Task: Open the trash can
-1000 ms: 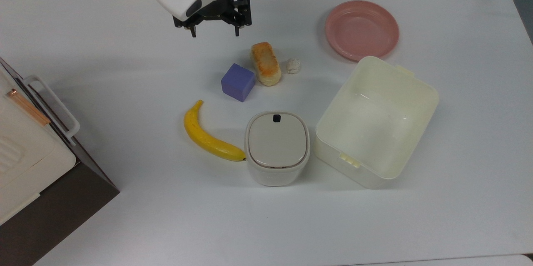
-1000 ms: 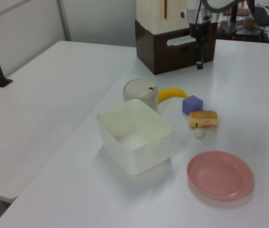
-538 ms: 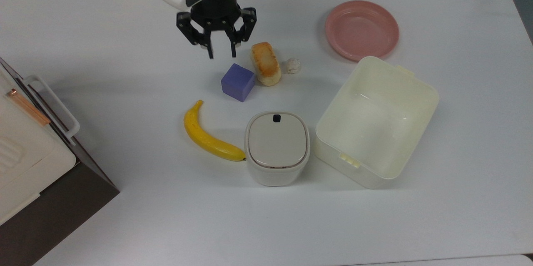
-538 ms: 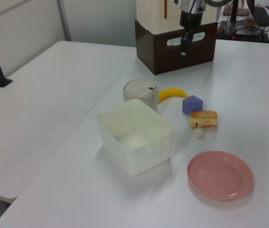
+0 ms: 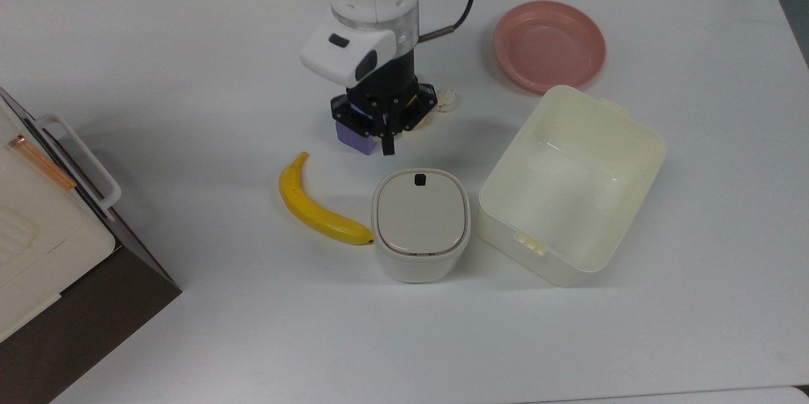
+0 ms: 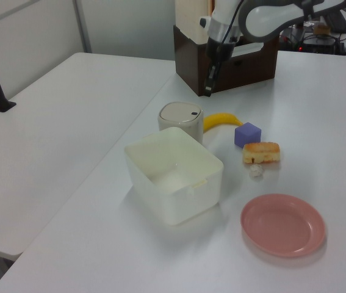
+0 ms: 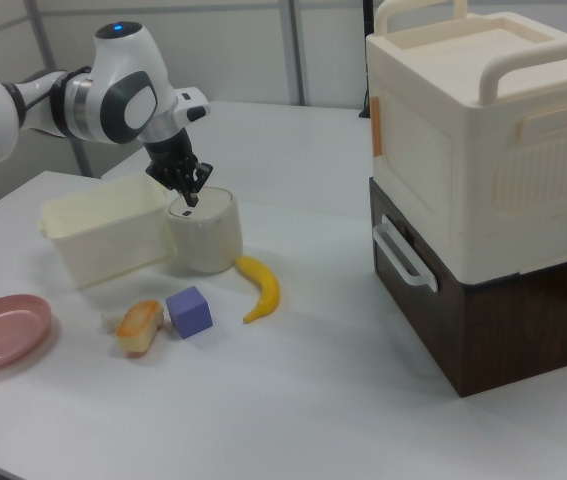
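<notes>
**Lid still shut, gripper up above the bin**

Your gripper (image 5: pixel 387 138) hangs in the air with its two fingers pinched close together and nothing held between them. In the top view the tips point down, just short of the trash can (image 5: pixel 421 224). In the right view they sit just above the lid, near the black button (image 5: pixel 419 180). You cannot tell from these pictures how much air is left under the tips.

The trash can stands on the table (image 5: pixel 189 43), just past the fingertips. A banana (image 5: pixel 314 208) lies at one side of it with its tip near the wall. A big cream tub (image 5: pixel 572 184) stands at the other side.

The bin looks like thin, hard plastic, so it is likely light and may slide or tip. The lid is flat and smooth, with nothing to grab. Your best bet is likely a straight, soft push down on the little button.

The arm hides most of the purple block (image 5: pixel 355 136) and the bread (image 5: pixel 422 119) under the gripper in the top view. You cannot see the hinge.
</notes>
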{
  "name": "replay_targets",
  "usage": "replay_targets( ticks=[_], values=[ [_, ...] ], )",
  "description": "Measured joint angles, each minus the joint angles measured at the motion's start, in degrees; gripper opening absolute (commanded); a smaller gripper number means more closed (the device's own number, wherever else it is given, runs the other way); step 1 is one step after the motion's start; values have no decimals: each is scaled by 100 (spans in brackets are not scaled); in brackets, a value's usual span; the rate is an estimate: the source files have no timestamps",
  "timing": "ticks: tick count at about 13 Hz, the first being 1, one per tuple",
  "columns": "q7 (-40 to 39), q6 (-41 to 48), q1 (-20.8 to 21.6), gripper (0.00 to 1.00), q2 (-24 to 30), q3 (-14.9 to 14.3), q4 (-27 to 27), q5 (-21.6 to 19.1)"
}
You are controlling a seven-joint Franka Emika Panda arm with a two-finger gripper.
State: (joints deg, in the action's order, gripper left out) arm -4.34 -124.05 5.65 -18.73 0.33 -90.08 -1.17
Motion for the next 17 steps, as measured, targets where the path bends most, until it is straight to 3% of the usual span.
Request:
replay_targets(
  ticks=[8, 13, 15, 17],
  values=[
    [36, -1158, 218, 0, -671, 1, 138, 0],
    [41, -1447, 219, 0, -753, 1, 171, 0],
    [53, -1447, 219, 7, -753, 1, 214, -6],
    [62, -1397, 214, 20, -701, -4, 290, -8]
  ],
)
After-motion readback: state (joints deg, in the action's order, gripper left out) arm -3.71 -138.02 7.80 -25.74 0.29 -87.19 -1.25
